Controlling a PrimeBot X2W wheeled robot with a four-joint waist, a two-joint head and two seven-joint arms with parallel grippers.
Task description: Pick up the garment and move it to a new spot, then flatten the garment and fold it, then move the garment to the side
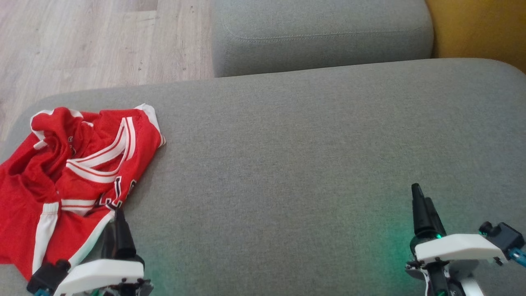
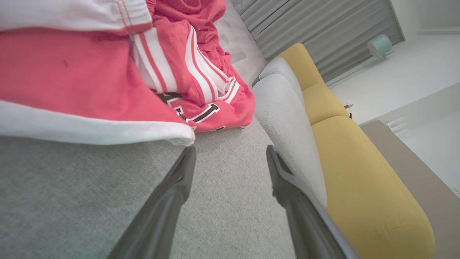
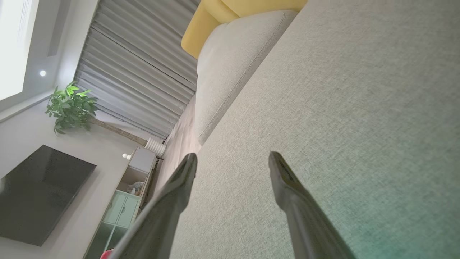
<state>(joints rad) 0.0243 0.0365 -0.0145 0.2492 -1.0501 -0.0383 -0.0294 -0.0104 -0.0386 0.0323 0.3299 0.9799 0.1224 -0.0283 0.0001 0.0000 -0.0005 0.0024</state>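
Note:
The garment (image 1: 74,172) is a red jersey with white stripes and trim, lying crumpled at the left end of the grey cushion (image 1: 312,156). My left gripper (image 1: 117,224) stands open at the garment's near right edge, nothing between its fingers. In the left wrist view the garment (image 2: 90,72) spreads just beyond the open left gripper (image 2: 230,153), its white hem close to the left fingertip. My right gripper (image 1: 421,201) is open over bare cushion at the lower right, far from the garment. The right wrist view shows the open right gripper (image 3: 233,160) above grey fabric.
A second grey cushion (image 1: 320,33) sits behind the main one, with a yellow one (image 1: 476,28) at the far right. Wooden floor (image 1: 102,41) lies beyond the cushion's far left edge. A plant (image 3: 70,108), a dark screen (image 3: 39,194) and a cabinet (image 3: 125,205) stand across the room.

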